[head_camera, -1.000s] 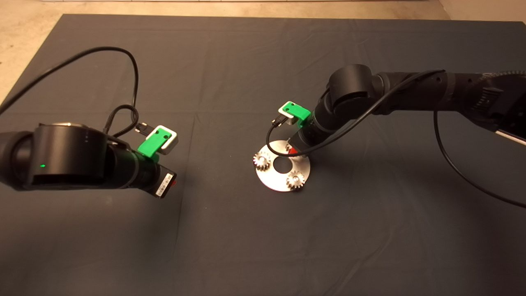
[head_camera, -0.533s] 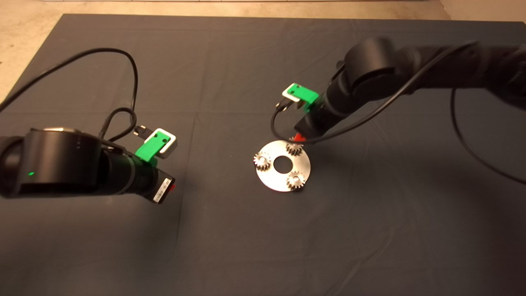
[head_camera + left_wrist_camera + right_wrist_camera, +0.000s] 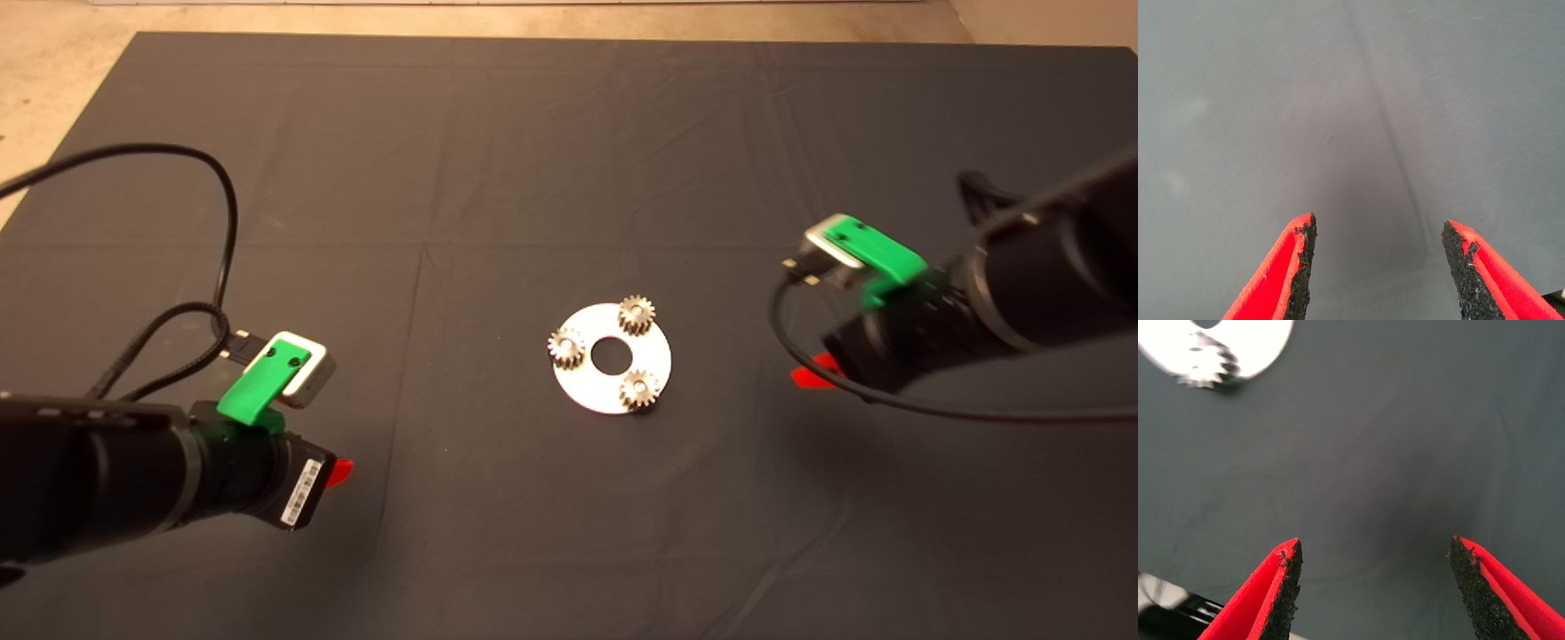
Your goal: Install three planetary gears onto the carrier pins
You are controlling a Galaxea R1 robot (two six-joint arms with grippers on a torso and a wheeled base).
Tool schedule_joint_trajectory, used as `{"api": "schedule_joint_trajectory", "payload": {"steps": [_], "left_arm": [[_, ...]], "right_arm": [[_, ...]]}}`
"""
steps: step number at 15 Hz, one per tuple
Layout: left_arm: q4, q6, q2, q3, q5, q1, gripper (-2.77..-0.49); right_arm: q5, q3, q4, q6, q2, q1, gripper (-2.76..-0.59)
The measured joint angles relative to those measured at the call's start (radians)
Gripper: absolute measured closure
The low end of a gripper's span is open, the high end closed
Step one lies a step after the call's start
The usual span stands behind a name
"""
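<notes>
A flat silver carrier disc with a central hole lies mid-mat. Three small planetary gears sit on it, one at the far side, one at the left, one at the near right; the carrier pins are hidden under them. My right gripper hovers open to the right of the disc, well apart from it. Its wrist view shows open fingers over bare mat, with the disc and one gear at the picture's edge. My left gripper is open over bare mat at the near left.
Black cables loop from both wrists; the left one arcs over the mat's left side. The dark mat has creases, with pale floor beyond its far left edge.
My right gripper has let go of the far gear on the disc and pulled back to the right. The left arm has drawn back toward the near left.
</notes>
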State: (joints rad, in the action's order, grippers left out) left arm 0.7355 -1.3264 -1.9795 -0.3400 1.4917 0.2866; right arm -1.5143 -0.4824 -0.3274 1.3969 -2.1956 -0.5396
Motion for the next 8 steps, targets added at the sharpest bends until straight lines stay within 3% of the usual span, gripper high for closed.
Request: {"api": "schedule_joint_trajectory", "payload": {"steps": [1,2,3,5,6,8], "left_arm": [[-0.007,-0.007,0.009,0.001,0.001,-0.004,-1.31],[-0.010,-0.020,0.013,0.002,0.000,-0.012,-1.31],[-0.014,-0.022,0.020,0.003,-0.001,-0.024,-1.31],[-0.018,-0.023,0.067,0.008,-0.011,-0.060,-1.31],[-0.022,-0.024,0.090,0.008,-0.010,-0.092,-1.31],[-0.032,-0.024,0.095,0.009,-0.031,-0.125,-1.31]], "right_arm": [[-0.007,0.018,0.001,0.039,0.078,0.012,-1.62],[-0.023,0.031,0.002,0.063,0.146,0.039,-1.62],[-0.027,0.043,0.003,0.067,0.192,0.080,-1.62],[-0.016,0.068,0.009,0.024,0.308,0.176,-1.62],[-0.019,0.073,0.010,-0.012,0.364,0.188,-1.62],[-0.023,0.079,0.010,-0.063,0.418,0.208,-1.62]]}}
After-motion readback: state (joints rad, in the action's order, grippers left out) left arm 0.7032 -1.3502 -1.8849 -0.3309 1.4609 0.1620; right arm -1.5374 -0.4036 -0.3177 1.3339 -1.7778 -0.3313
